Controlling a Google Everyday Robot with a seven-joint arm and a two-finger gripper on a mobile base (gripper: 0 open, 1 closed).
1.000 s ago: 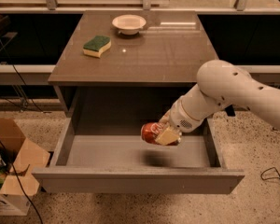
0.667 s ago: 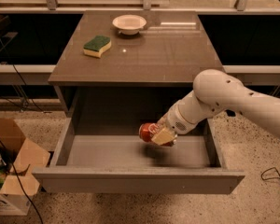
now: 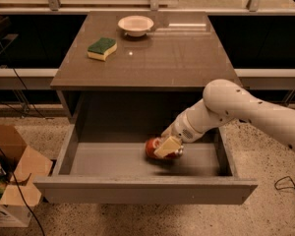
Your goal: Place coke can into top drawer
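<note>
The top drawer is pulled open below the grey-brown cabinet top. My gripper reaches down into it from the right, at the end of the white arm. It is opening at the coke can, a red can lying on its side. The can is low over the drawer floor, right of the middle; I cannot tell whether it touches the floor. The pale fingers cover the can's right half.
On the cabinet top lie a green and yellow sponge and a white bowl. A cardboard box stands on the floor at the left. A black cable lies at the right.
The gripper has carried the can leftward and lower into the drawer, closer to its floor.
</note>
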